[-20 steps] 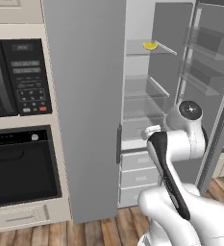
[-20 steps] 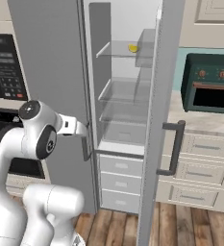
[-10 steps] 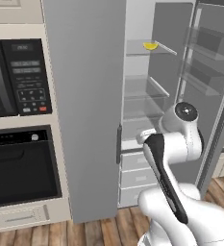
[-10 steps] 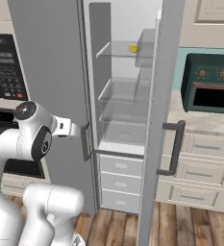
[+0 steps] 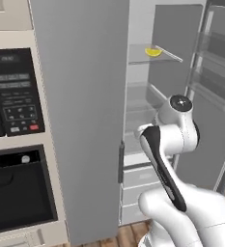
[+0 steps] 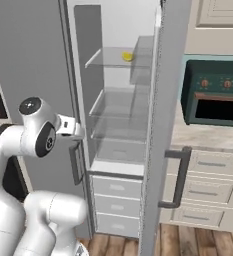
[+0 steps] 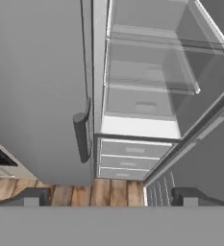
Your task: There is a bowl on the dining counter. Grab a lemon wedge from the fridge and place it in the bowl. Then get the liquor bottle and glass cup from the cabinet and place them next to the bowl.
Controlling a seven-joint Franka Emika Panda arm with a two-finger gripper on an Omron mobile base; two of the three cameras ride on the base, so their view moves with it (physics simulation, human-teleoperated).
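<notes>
Black built-in microwave point(image 5: 12, 96) above black oven point(image 5: 17, 193), green toaster oven point(image 6: 213, 95) on counter, wooden floor point(image 7: 104, 192)

In front of me the grey fridge point(image 5: 85, 120) has its right door swung open; the yellow lemon wedge point(image 5: 153, 51) lies on the top glass shelf, upper right.

The fridge point(image 5: 85, 120) runs off the top edge in both base views. The lemon wedge point(image 5: 153, 51) is small but shows its shape. The arm's own bulk hides the gripper there
</notes>
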